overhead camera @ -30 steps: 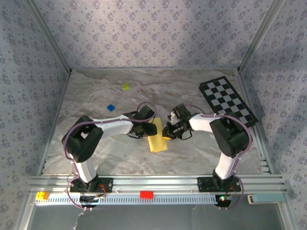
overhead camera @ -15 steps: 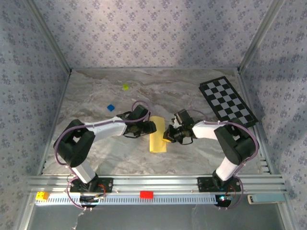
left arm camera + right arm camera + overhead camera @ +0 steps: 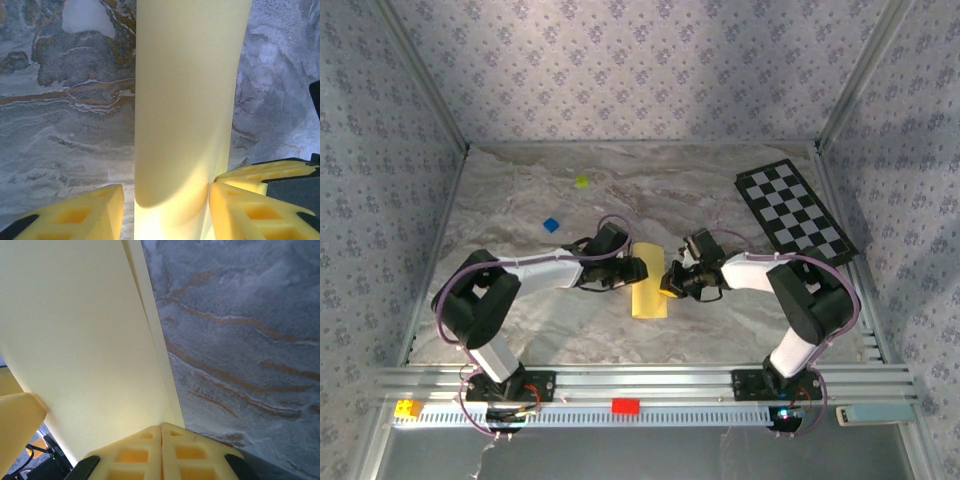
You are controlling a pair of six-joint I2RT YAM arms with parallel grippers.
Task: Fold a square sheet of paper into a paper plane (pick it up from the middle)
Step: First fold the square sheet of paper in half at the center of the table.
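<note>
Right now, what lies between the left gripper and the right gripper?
The folded yellow paper lies between the left gripper and the right gripper, in the top view.

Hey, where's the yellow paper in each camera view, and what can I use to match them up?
Top external: the yellow paper sits mid-table.
Left wrist: an upright band down the middle.
Right wrist: it covers the left half.
Shared landmark: the marbled tabletop beside it.
</note>
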